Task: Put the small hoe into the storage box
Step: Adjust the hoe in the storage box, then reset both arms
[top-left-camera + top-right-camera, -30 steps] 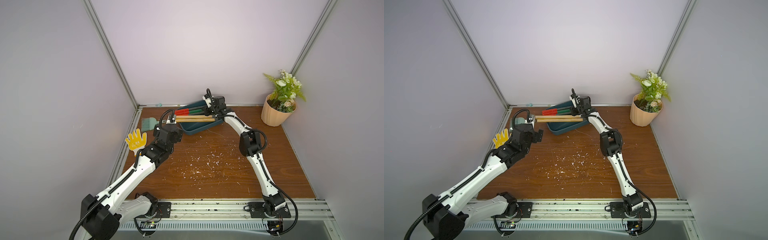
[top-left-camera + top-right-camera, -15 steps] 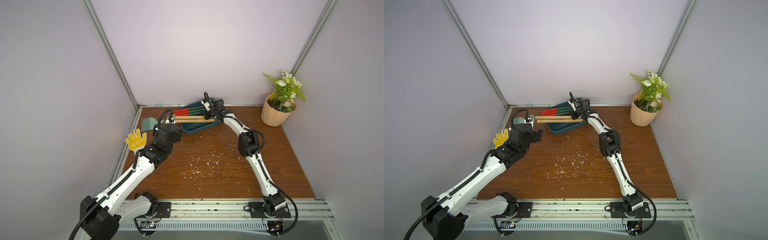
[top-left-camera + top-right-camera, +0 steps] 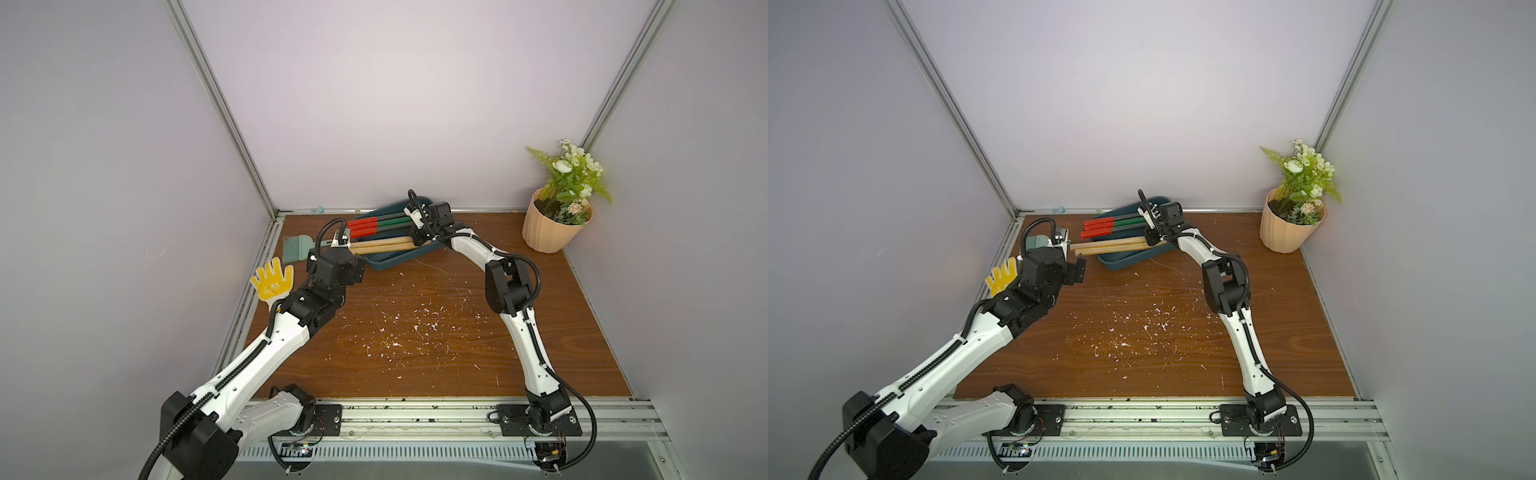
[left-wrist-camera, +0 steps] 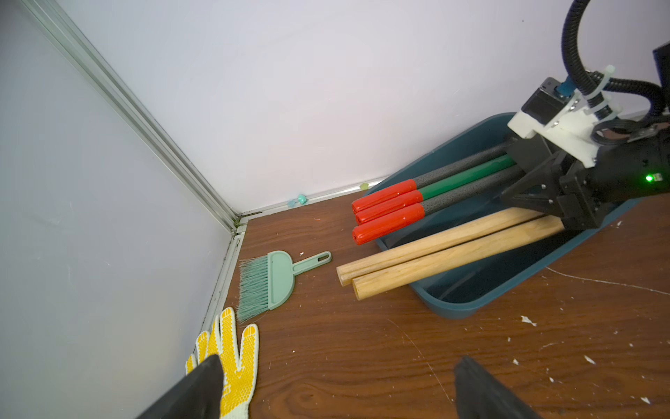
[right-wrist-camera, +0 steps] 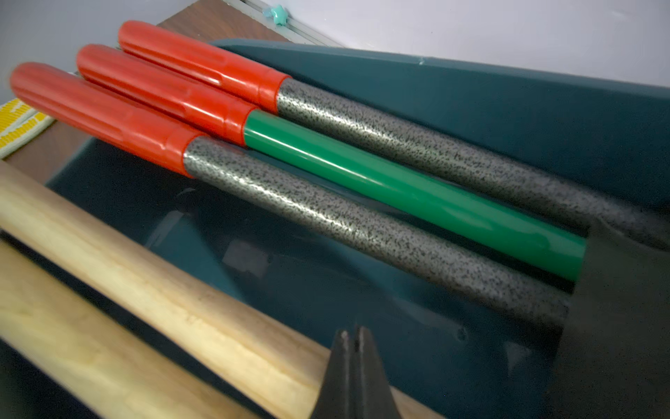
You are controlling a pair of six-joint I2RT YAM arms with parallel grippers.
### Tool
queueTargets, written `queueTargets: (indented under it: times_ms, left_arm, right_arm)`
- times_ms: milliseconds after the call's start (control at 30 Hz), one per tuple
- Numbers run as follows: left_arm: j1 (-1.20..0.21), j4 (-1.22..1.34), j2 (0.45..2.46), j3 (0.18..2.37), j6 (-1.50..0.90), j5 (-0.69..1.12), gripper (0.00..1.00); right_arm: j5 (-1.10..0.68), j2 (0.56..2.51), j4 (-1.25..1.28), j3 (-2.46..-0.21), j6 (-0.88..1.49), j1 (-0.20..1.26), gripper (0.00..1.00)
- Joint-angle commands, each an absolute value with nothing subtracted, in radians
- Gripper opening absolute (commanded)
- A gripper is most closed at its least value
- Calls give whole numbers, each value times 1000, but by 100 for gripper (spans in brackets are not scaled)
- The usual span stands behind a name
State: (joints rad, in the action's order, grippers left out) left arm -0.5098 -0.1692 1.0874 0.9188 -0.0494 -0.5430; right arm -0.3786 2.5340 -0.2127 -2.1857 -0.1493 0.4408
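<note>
The storage box (image 3: 392, 261) sits at 12 o'clock on the counter (image 3: 415, 353) and holds five long tools: three red-gripped shafts (image 3: 363, 226) and two wooden handles (image 3: 386, 246), all overhanging its rim toward 9 o'clock. The small hoe is presumably among them, but the heads are hidden under the arm, so I cannot tell which it is. The right claw (image 5: 353, 344) is pinched together on nothing, just above a wooden handle. The left claw (image 4: 337, 381) hangs wide apart at 10 o'clock, empty. Placement looks done, and the next move calls for lifting the right claw clear without dragging a handle.
</note>
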Motion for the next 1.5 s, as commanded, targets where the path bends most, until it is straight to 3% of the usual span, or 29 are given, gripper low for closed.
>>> queueTargets:
  times_ms: [0, 67, 167, 367, 533, 767, 867, 1000, 1200, 1300, 1467]
  left_arm:
    - [-492, -87, 1079, 894, -98, -552, 100]
    - [-489, -39, 1093, 879, -113, -567, 100]
    - [-459, 37, 1115, 828, -148, -583, 100]
    - [-363, 243, 1126, 633, -221, -662, 100]
    - [-273, 399, 1158, 507, -236, -647, 100]
    - [-199, 630, 1233, 364, -155, -583, 100]
    - [-194, 709, 1299, 330, -127, -558, 100]
    - [-192, 783, 1371, 349, -78, -536, 100]
    - [-114, 863, 1448, 382, -60, -445, 100]
    - [-40, 1038, 1450, 289, -97, -343, 100]
    - [-26, 1110, 1487, 264, -55, -218, 100]
  right_arm:
    - [-343, 2501, -199, -2303, -138, 448, 13]
    - [-333, 2525, -258, -2425, -126, 448, 29]
    - [-303, 2446, -243, -2401, -97, 452, 39]
    - [-114, 1961, 81, -1705, -43, 447, 61]
    - [105, 1608, 139, -1213, 20, 423, 79]
    - [432, 1207, 238, -644, 131, 300, 88]
    - [527, 1188, 288, -530, 88, 247, 97]
    - [614, 1172, 385, -431, 118, 212, 97]
    - [570, 1198, 877, -208, 51, 182, 99]
    - [482, 1271, 954, -227, 8, 160, 100]
    - [345, 1417, 1040, -300, -20, 138, 100]
